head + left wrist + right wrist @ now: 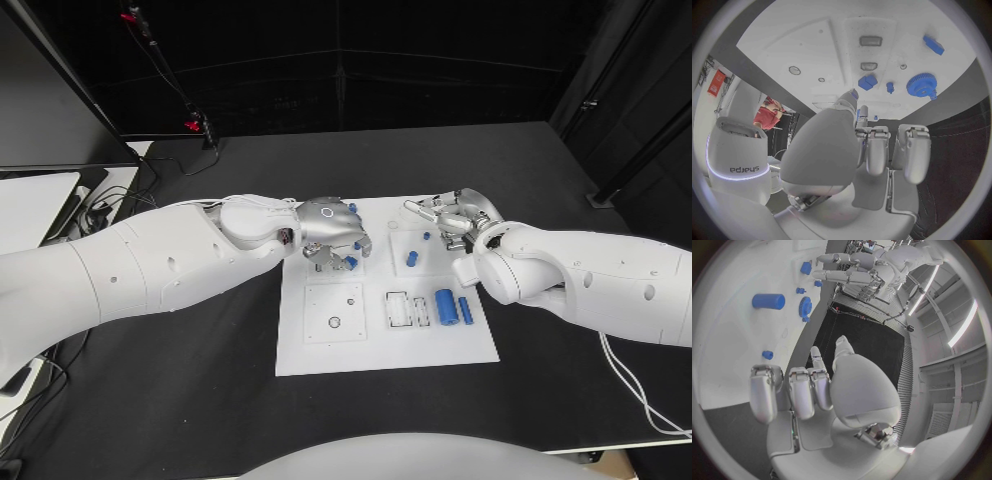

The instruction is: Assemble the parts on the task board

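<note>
The white task board (378,345) lies in the middle of the table. My left hand (333,235) hovers over its far left part, fingers curled down. A small blue part (857,113) shows between its thumb and fingertips, lying on the board. Just beyond that hand lie a blue gear (920,85), a blue block (867,81) and a small peg (890,87). My right hand (451,221) hangs over the board's far right corner with its fingers apart and nothing in them. A blue cylinder (446,305) and a slim blue pin (466,309) lie at the board's right side.
Small blue pieces (411,258) sit in the board's far middle, between the two hands. A square inset plate (335,311) with holes is on the board's left, and a rectangular slot (397,308) lies beside the cylinder. Cables (195,150) trail at the table's far left.
</note>
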You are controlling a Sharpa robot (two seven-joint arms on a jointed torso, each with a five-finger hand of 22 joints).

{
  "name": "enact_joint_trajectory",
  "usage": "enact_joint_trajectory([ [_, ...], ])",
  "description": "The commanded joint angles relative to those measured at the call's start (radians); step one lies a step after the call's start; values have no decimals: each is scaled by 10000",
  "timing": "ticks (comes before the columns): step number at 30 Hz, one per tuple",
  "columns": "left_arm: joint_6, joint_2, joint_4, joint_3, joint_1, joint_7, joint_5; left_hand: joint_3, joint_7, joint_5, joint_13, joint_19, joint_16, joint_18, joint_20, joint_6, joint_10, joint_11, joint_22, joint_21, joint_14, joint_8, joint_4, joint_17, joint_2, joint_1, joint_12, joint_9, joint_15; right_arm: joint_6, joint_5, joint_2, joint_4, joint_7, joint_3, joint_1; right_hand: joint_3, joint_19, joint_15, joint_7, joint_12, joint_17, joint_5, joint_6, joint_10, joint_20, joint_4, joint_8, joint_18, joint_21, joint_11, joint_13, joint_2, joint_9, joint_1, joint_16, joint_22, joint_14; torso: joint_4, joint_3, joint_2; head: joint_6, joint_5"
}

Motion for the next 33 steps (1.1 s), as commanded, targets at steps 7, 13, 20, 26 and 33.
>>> enact_joint_trajectory([
  [7, 808, 103, -75, 11, -3, -407, -159, 99, 264, 39, 2632, 1041, 8, -64, 19, -30, 1046, 236, 2632, 31, 1044, -133, -16, 2635, 47, -77, 35, -129, 213, 38, -12, 0, 28, 49, 4, 13, -81, 447, 80, 19, 33, 2634, 63, 79, 1058, 69, -6, 67, 156, -36, 75, 2633, 91, -12, 9, 25, 2263, 1039, 2, 4, -2, -10, 6],
  [13, 993, 122, -96, 11, -10, -524, -158, 118, 342, 78, 2632, 1041, 8, -64, 44, -15, 1046, 306, 2632, 31, 1044, -154, -14, 2635, 38, -95, 35, -163, 271, 36, -12, -2, 26, 50, 4, 13, -81, 447, 80, 19, 33, 2634, 63, 79, 1058, 69, -6, 67, 156, -36, 75, 2633, 91, -12, 9, 25, 2263, 1039, 7, 5, -7, -28, -6],
  [20, 1177, 143, -115, 11, -18, -726, -158, 128, 413, 96, 2632, 1041, 8, -64, 77, 46, 1046, 375, 2632, 31, 1044, -153, -12, 2635, 31, -137, 35, -190, 334, 39, -12, -5, 27, 55, 4, 13, -97, 447, 82, 18, 33, 2634, 63, 88, 1058, 71, -4, 71, 156, -36, 75, 2633, 103, -12, 8, 25, 2263, 1039, 1, 2, -10, -41, -7],
  [26, 1148, 209, -171, 11, -27, -915, -157, 206, 470, 121, 2632, 1041, 8, -64, 127, -39, 1046, 441, 2632, 31, 1044, -235, -23, 2635, 58, -107, 35, -264, 404, 47, -12, 0, 27, 56, 4, 13, -97, 447, 82, 18, 33, 2634, 63, 88, 1058, 71, -4, 71, 156, -36, 75, 2633, 103, -12, 8, 25, 2263, 1039, 3, 4, -7, -36, -14],
  [33, 1274, 298, -227, 11, -40, -1039, -156, 297, 483, 126, 2632, 1041, 8, -64, 158, 6, 1046, 458, 2632, 31, 1044, -234, -19, 2635, 130, -94, 35, -290, 431, 49, -12, 4, 24, 56, 4, 13, -97, 447, 82, 18, 33, 2634, 63, 88, 1058, 71, -4, 71, 156, -36, 75, 2633, 103, -12, 8, 25, 2263, 1039, 0, 3, -6, -45, -9],
])
